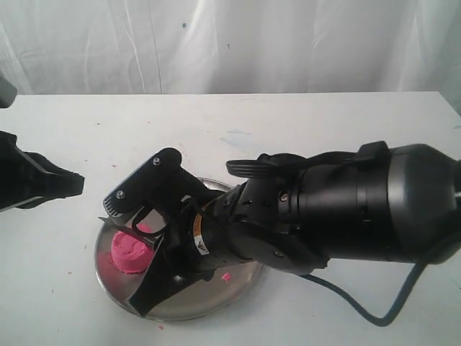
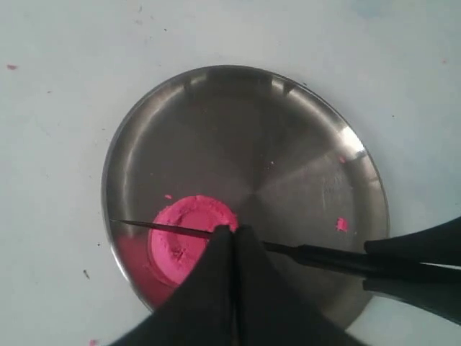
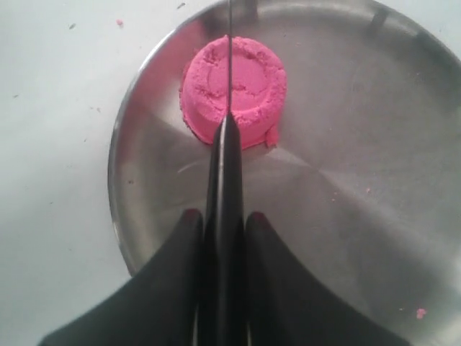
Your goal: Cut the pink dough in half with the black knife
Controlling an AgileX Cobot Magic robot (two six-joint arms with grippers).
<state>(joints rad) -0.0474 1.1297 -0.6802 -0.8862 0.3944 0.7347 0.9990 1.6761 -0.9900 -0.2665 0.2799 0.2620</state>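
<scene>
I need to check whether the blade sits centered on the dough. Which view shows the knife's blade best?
The right wrist view: the black knife runs straight across the pink dough, near its middle. The left wrist view shows its thin blade and handle from the side. In the exterior view the right gripper largely hides it.

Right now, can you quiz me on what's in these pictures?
1. True or false: the round bright pink dough lump sits on the white table, off the round steel plate.
2. What holds the slim black knife? A a person's hand; B the robot's right claw; C nothing, it lies flat.
3. How many pieces is the dough in?
Key: 1 false, it is on the plate. 2 B. 3 one, with the blade across its middle.
</scene>
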